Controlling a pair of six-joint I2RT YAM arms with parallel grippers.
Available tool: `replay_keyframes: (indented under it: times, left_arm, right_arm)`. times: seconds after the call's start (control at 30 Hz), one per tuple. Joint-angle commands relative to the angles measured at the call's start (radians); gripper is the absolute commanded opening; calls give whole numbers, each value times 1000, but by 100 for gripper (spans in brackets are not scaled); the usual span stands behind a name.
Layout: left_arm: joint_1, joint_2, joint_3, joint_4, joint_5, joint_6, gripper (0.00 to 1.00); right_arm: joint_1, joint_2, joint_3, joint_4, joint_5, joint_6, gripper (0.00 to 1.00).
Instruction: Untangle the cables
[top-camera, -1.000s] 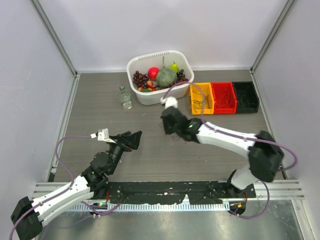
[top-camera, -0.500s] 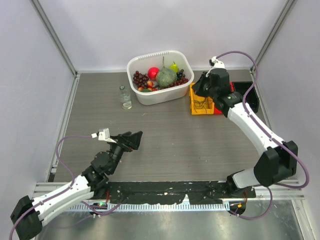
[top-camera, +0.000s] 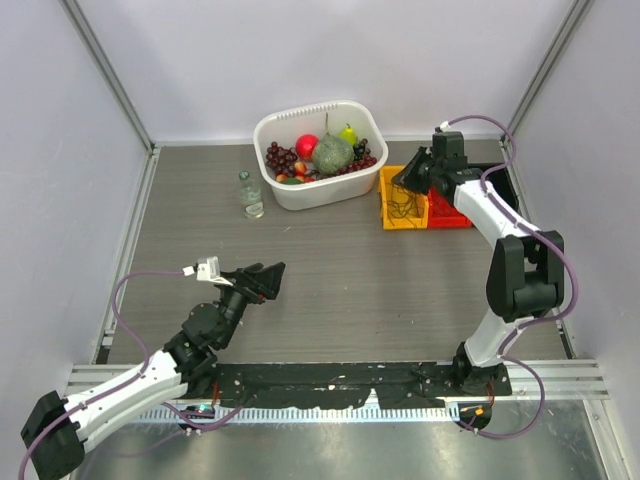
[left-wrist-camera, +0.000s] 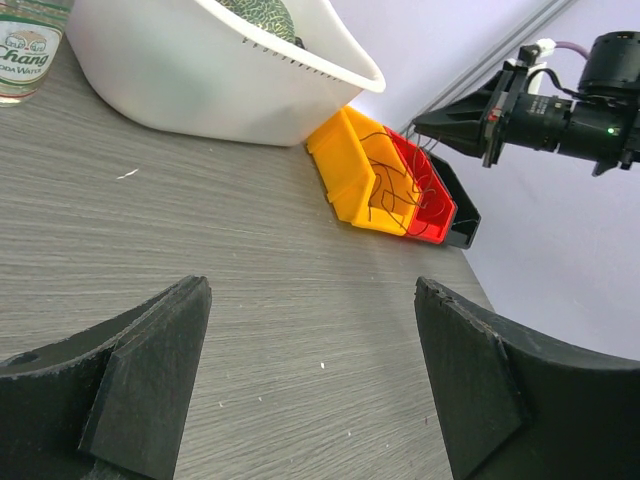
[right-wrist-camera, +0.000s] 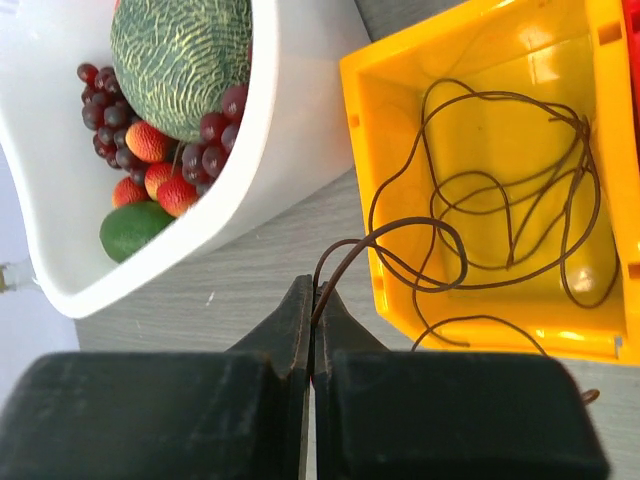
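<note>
The cables are thin dark wires lying in loose loops in a yellow bin (right-wrist-camera: 480, 45) at the back right. One cable (right-wrist-camera: 366, 241) runs out over the bin's wall, and my right gripper (right-wrist-camera: 315, 292) is shut on its end. From above, the right gripper (top-camera: 405, 180) hangs at the yellow bin's (top-camera: 403, 212) back left corner. The left wrist view shows the wires (left-wrist-camera: 392, 190) in that bin too. My left gripper (top-camera: 264, 279) is open over bare table at the left middle, its jaws wide apart and nothing between them (left-wrist-camera: 310, 292).
A white basket (top-camera: 300, 122) of fruit stands at the back centre, close to the yellow bin. A small glass bottle (top-camera: 250, 196) stands to its left. Beyond the yellow bin sit a red bin (top-camera: 447, 208) and a black bin (left-wrist-camera: 462, 208), partly under the right arm.
The right arm has swung from the table's middle to the bins at the back right, and is still moving over the yellow bin. The left arm has not moved.
</note>
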Motion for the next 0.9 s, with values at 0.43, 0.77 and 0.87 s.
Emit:
replay_keyframes:
  times: [0.43, 0.77, 0.87]
  left_arm:
    - [1, 28, -59, 57, -20, 1, 86]
    - [1, 84, -46, 77, -7, 6, 86]
    - [1, 103, -46, 82, -4, 10, 87]
  right_arm:
    - [-51, 327, 166, 335, 51, -175, 1]
    - [11, 200, -12, 287, 167, -184, 20]
    - [11, 162, 66, 126, 247, -226, 47]
